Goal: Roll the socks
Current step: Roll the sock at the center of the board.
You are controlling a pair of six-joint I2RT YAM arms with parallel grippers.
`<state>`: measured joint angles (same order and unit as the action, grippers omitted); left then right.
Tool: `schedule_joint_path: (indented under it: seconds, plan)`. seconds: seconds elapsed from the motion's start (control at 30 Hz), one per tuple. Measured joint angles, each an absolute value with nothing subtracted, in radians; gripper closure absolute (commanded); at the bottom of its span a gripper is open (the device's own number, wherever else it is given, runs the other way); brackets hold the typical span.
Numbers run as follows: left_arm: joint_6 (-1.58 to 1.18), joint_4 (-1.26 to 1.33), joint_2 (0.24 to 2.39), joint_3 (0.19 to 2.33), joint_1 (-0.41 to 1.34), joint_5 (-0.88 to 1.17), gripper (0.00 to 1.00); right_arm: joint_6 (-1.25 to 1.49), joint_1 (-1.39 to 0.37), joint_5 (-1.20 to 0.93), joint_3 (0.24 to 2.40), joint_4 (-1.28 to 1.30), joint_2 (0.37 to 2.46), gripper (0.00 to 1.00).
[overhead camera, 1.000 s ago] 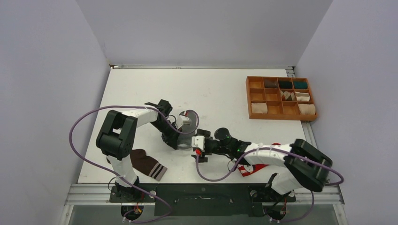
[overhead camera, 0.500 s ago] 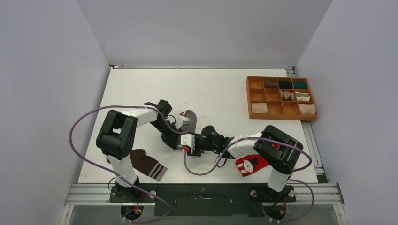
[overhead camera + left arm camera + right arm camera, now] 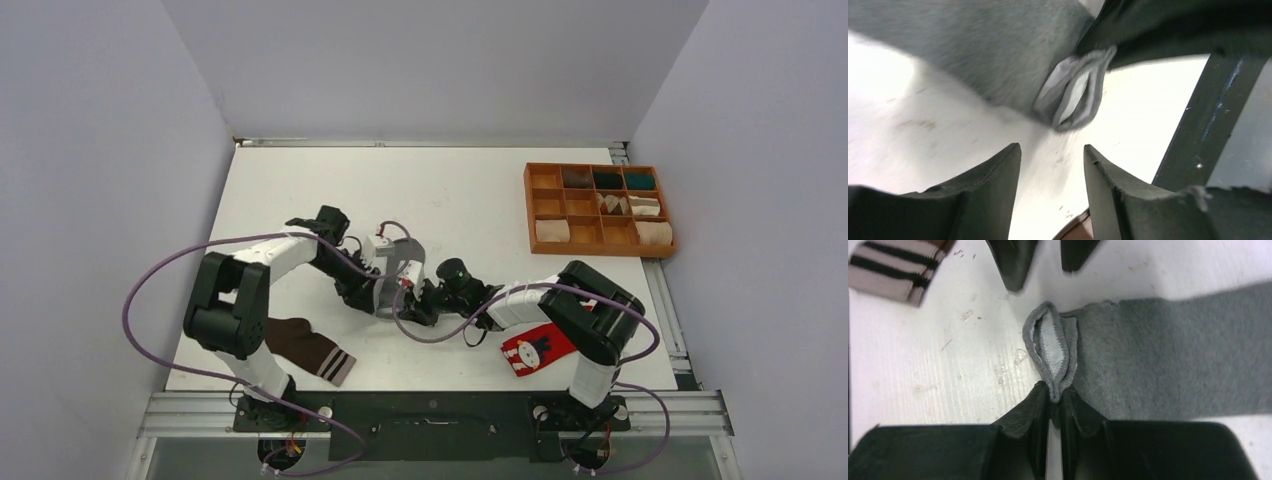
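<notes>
Grey sock (image 3: pixel 1168 350) lies flat on the white table (image 3: pixel 480 190), in the middle of the near half. Its cuff end is folded over into a small lip.

Right gripper (image 3: pixel 1055 396): jaws clenched on the tip of that folded lip.

Left gripper (image 3: pixel 1050 167): jaws parted, nothing between them, bare table in the gap. The folded lip sits just ahead of its fingertips, and the right gripper faces it from the other side.

Brown sock (image 3: pixel 312 350), striped cuff, lies flat near the left arm's base.

Red sock (image 3: pixel 535 350) lies by the right arm's base, partly under the arm.

Wooden tray (image 3: pixel 528 212) holding rolled bundles sits at the far right, well apart.
</notes>
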<state>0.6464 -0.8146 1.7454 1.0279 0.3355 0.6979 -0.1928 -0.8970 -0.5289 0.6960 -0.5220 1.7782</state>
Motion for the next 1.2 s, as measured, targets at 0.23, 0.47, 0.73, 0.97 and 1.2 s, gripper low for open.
schedule_joint_path:
  seconds: [0.23,0.47,0.73,0.97,1.2]
  plan:
    - [0.722,-0.756,1.518,0.990,0.242,0.714,0.53,0.220,-0.746,-0.664,0.744,-0.514,1.843,0.95]
    - [0.796,-0.654,1.439,0.916,0.388,0.637,0.49,0.603,-0.687,-0.796,0.808,-0.530,1.951,0.95]
    - [1.000,-0.570,1.420,0.866,0.501,0.562,0.46,0.828,-0.638,-0.885,0.829,-0.524,2.009,0.95]
    - [1.109,-0.478,1.484,0.865,0.604,0.455,0.47,0.891,-0.622,-0.949,0.862,-0.524,2.054,0.95]
    - [1.156,-0.432,1.552,0.847,0.635,0.369,0.70,0.898,-0.615,-0.959,0.875,-0.510,2.059,0.95]
